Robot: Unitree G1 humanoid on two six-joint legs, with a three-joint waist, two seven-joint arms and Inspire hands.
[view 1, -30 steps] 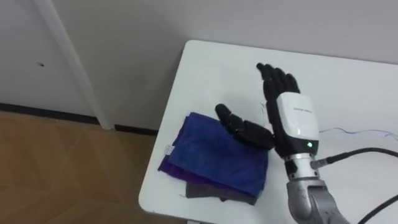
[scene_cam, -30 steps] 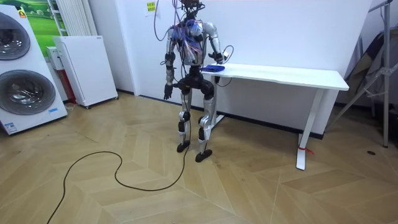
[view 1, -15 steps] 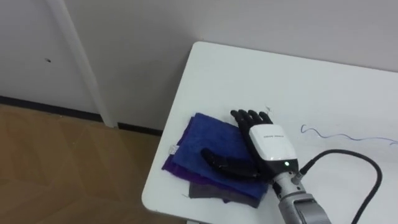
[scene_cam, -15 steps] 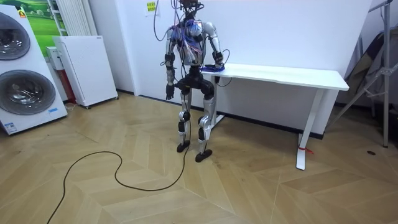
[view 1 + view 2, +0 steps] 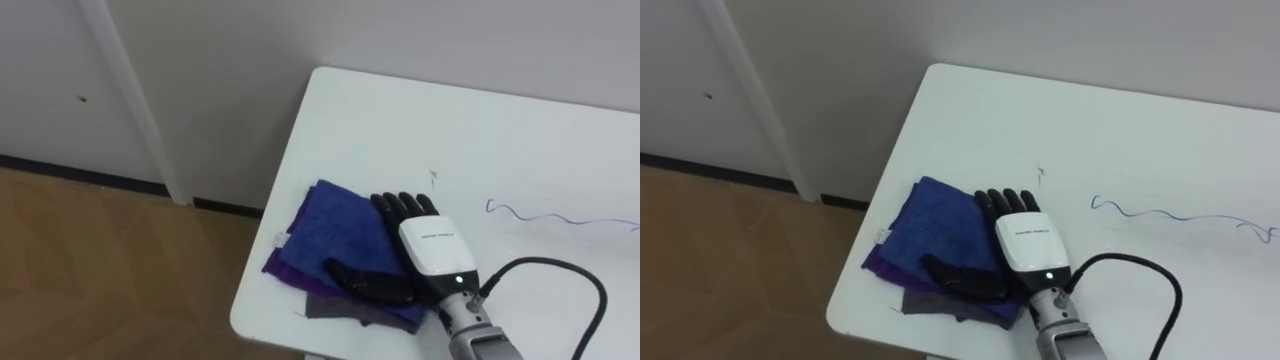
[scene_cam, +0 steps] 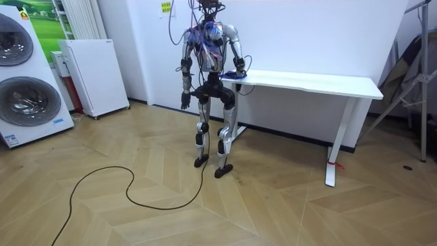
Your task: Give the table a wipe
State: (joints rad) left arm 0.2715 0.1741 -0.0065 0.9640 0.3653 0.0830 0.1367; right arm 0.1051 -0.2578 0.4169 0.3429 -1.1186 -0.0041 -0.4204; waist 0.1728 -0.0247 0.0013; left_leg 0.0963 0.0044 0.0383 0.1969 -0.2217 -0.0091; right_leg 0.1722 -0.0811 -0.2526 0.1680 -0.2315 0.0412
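Note:
A folded blue cloth [image 5: 330, 235] lies over purple and grey layers at the near left corner of the white table [image 5: 400, 120]. My right hand [image 5: 432, 245] rests flat along the cloth's right edge, fingers straight and pointing away from me, thumb spread across the cloth's near edge. The right eye view has the same cloth [image 5: 935, 215] beside the same hand [image 5: 1030, 240]. A thin blue scribble [image 5: 545, 215] runs over the tabletop to the right of the hand. In the room view I stand at the table's left end, with my left hand [image 6: 183, 104] hanging at my side.
The table's left edge and front edge run close to the cloth, with wooden floor [image 5: 90, 270] below. A white wall and an upright trim [image 5: 130, 100] stand behind. In the room view a white cabinet [image 6: 92, 75] and a washing machine [image 6: 27, 75] are off to the left.
My right hand came down from above the table, beside the cloth, to lie flat along its right edge, then slid a little nearer. The cloth has not visibly shifted.

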